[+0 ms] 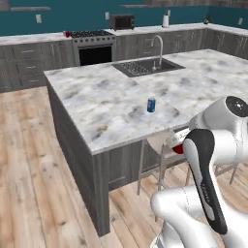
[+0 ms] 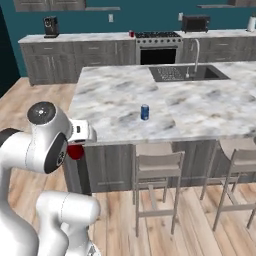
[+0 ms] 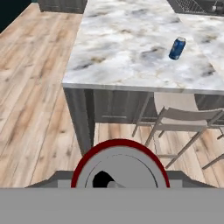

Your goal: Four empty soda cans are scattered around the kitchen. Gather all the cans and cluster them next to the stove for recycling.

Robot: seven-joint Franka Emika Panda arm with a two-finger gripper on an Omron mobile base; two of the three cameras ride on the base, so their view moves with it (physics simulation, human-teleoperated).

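Observation:
A red soda can (image 3: 120,168) with a silver top sits in my gripper (image 3: 120,177) at the bottom of the hand view, hiding the fingertips. The base views show this can (image 1: 178,148) (image 2: 75,151) held at the hand, below the island's countertop level by its near corner. A blue soda can (image 1: 151,104) (image 2: 145,112) (image 3: 176,48) stands upright on the marble island (image 1: 106,101), beyond the gripper. Another small red can (image 1: 67,34) (image 2: 131,34) stands on the back counter just left of the stove (image 1: 92,36) (image 2: 157,36).
The island holds a sink (image 1: 145,67) (image 2: 187,73) with a faucet. Bar stools (image 2: 155,167) (image 2: 240,160) stand along its near side, one (image 3: 183,118) just ahead of the hand. A toaster oven (image 2: 195,22) and coffee machine (image 2: 50,26) sit on the back counter. Wood floor lies to the left.

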